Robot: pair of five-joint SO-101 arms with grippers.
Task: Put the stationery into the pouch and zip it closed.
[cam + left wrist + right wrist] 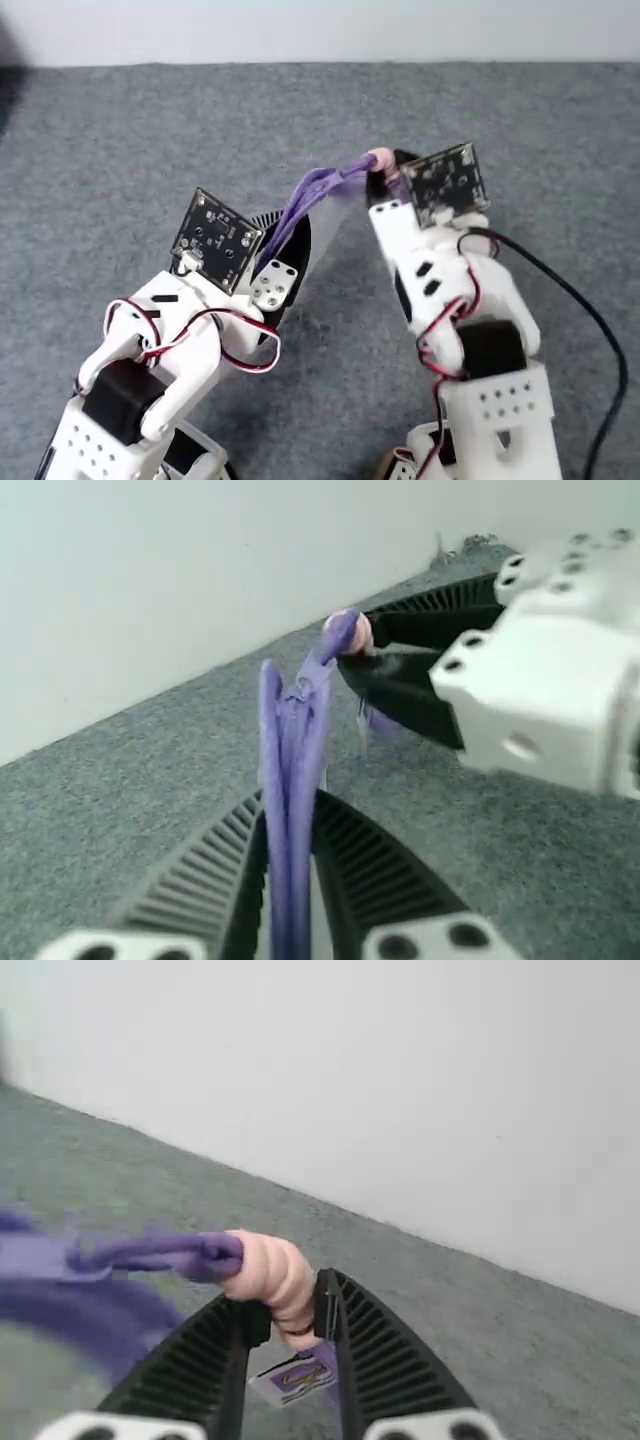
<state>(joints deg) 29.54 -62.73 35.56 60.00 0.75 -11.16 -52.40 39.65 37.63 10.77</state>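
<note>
Centrally, the left end effector (290, 815) is closing almost fully on the purple pouch (292, 730), gripping its near edge between both jaws. Ahead of it, the pouch is stretching toward the right end effector (292, 1312), which is pinching the pink zip pull (268, 1268) tightly, over the grey worktop (110, 150).

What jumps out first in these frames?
The purple pouch is stretched taut between the two arms over the grey table. The left gripper is clamped on one end of it. The right gripper is shut on the pink charm hanging off the other end, on the side nearer the white wall.
</note>
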